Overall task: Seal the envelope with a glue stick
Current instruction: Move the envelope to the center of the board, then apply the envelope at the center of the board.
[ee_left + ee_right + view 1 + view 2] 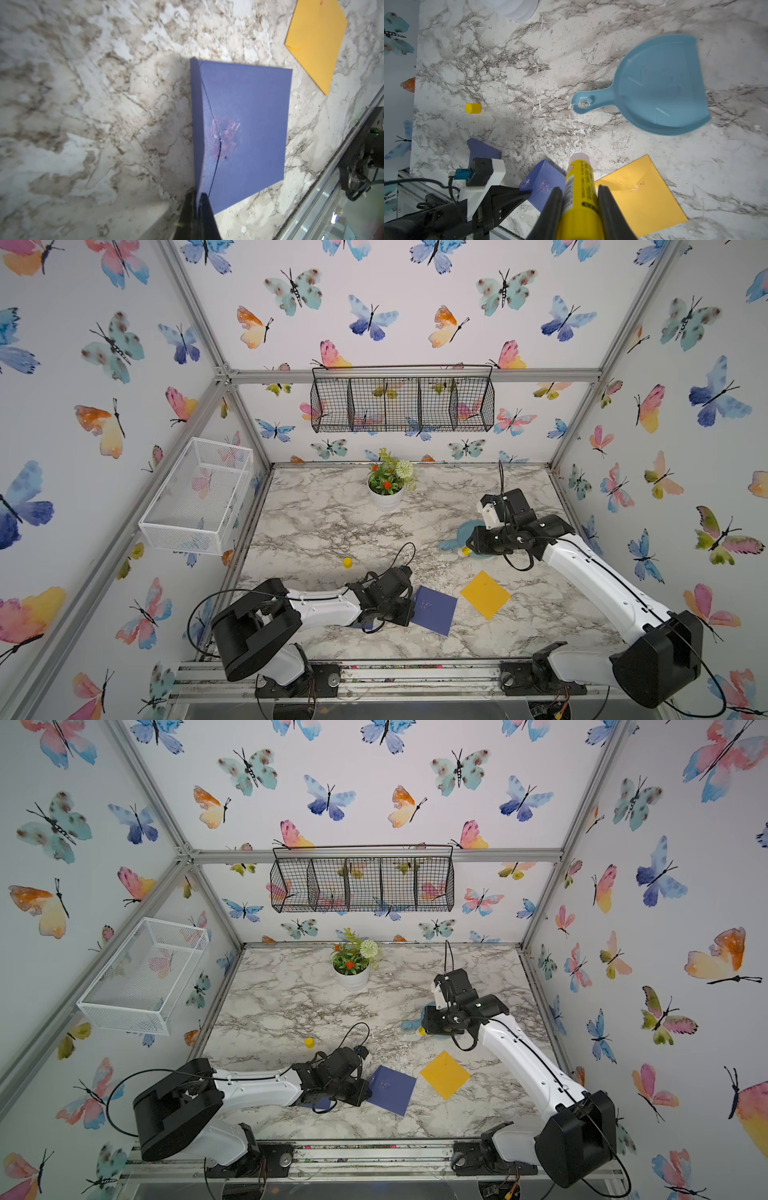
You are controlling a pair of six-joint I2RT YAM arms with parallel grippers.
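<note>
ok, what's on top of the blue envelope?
A pinkish smear at the flap tip of the blue envelope. The left gripper, jaws shut, pinches one edge. In both top views that arm's wrist covers that side. Anything inside is hidden.

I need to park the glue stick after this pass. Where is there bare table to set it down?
Widest bare marble lies mid-table, bordered by the flower pot, the yellow cap and the dustpan. A narrower strip runs between the yellow envelope and the front rail. Crowded: front centre, where the left gripper pinches the blue envelope.
</note>
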